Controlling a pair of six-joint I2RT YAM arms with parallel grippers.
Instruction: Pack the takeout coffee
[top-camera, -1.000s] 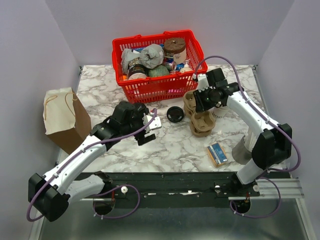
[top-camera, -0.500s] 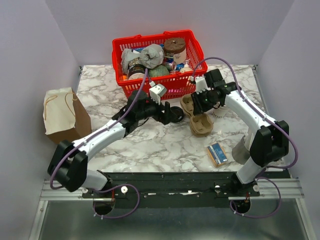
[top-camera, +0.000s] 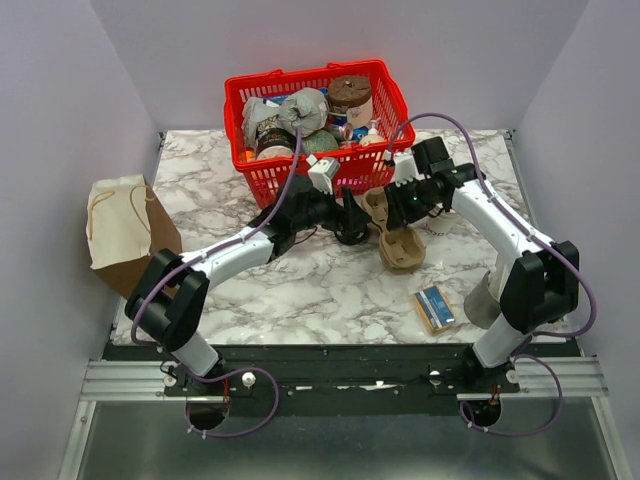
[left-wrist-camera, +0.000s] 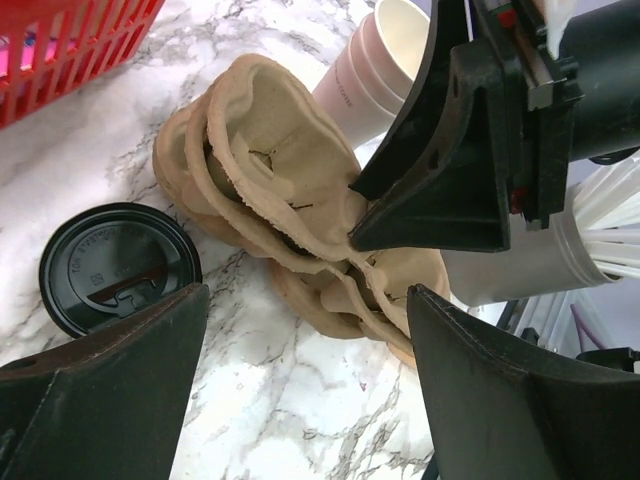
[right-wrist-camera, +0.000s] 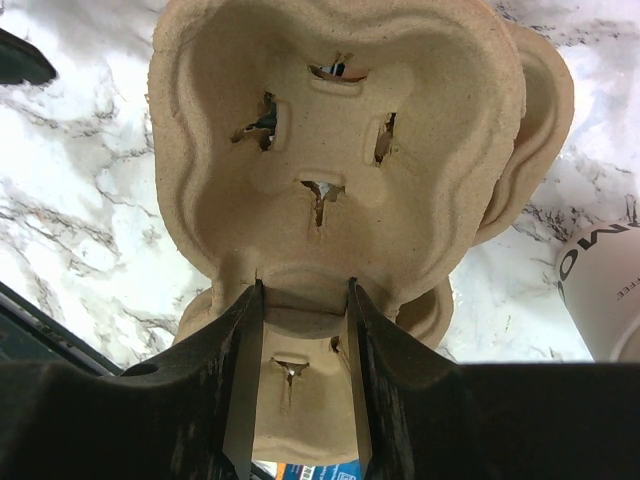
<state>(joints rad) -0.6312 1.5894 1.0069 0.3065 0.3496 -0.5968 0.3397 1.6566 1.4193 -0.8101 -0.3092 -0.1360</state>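
The takeout coffee with its black dome lid does not show. A stack of brown pulp cup carriers (top-camera: 402, 248) lies right of the table's middle. My right gripper (top-camera: 393, 207) is shut on the rim of the top carrier (right-wrist-camera: 340, 130), its fingertips (right-wrist-camera: 305, 285) pinching the narrow middle between its two cup wells. My left gripper (top-camera: 350, 220) is open and empty, its fingers (left-wrist-camera: 100, 390) spread well above the marble to the left of the carriers (left-wrist-camera: 270, 150). A loose black round lid (left-wrist-camera: 120, 265) lies left of them. A stack of lidless white cups (left-wrist-camera: 370, 60) stands behind. A white cup side with dark print (right-wrist-camera: 600, 290) is cut off.
A red basket (top-camera: 270, 180) full of goods stands at the back. A brown paper bag (top-camera: 125, 235) stands at the left edge. A blue box (top-camera: 435, 307) and a grey cup (top-camera: 483, 300) holding white straws (left-wrist-camera: 610, 200) are at the front right.
My left arm has swung right and forward from the middle left of the table to the black lid and the carriers. My right gripper has stayed on the carriers.
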